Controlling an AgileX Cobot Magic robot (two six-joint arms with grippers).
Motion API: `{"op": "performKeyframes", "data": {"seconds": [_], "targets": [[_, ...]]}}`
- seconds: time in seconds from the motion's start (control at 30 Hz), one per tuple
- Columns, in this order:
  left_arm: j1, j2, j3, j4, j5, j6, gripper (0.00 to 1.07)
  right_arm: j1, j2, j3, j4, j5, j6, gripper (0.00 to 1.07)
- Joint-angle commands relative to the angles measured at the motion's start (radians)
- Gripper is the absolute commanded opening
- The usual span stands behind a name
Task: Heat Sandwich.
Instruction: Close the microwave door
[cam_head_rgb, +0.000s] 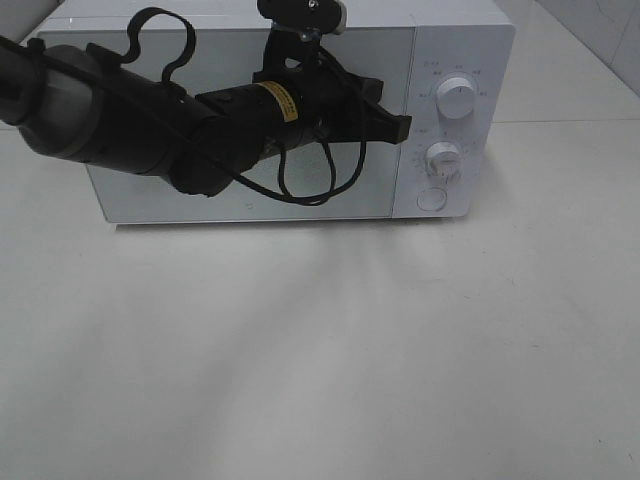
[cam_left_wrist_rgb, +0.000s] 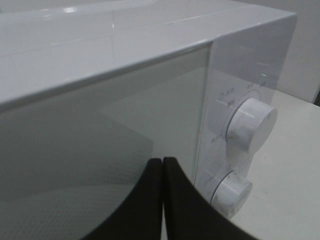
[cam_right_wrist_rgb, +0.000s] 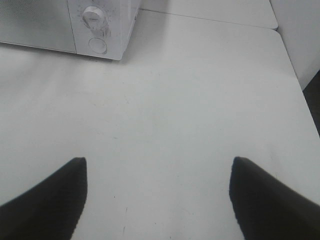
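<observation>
Not seeing the sandwich in any view: finding nothing on the table (cam_head_rgb: 320, 350), nothing in either claw, nothing through the door glass (cam_head_rgb: 130, 205). Guessing at it being inside the microwave (cam_head_rgb: 480, 50), but not confirming that from here. Seeing the door flush shut. Judging loading as likely done, with dial-setting, heating and retrieval remaining. Reaching the left claw (cam_head_rgb: 400, 125) across the door front from the left side, roughly level. Holding its fingers pressed together on nothing. Parking the tip at the door's right edge, just beside the control panel, between upper knob (cam_head_rgb: 458, 96) and lower knob (cam_head_rgb: 443, 158) in height. Not telling whether it is touching the panel or just hovering near it. Noting round button (cam_head_rgb: 432, 199) just below the lower knob. Hanging the right claw (cam_right_wrist_rgb: 157, 161) wide open and empty over bare table, well apart from the microwave, facing its front right corner.
</observation>
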Motion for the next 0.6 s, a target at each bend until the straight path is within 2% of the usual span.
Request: {"op": "performKeyframes", "data": {"seconds": [0.03,0.2,0.4,0.6], "targets": [[0.014,-0.033,0.027,-0.05,-0.011,0.0,0.0,-0.005,-0.026,0.001,-0.005,-0.008,0.008,0.76],[-0.008,-0.098,0.144,-0.051,-0.058,0.0,0.0,-0.005,-0.026,0.001,-0.005,-0.008,0.008,0.76],[-0.017,-0.161,0.243,-0.051,-0.07,-0.004,0.0,-0.005,-0.026,0.001,-0.005,-0.008,0.008,0.76],[-0.017,-0.275,0.374,-0.049,-0.033,-0.033,0.01,-0.005,-0.026,0.001,-0.005,-0.008,0.008,0.76]]}}
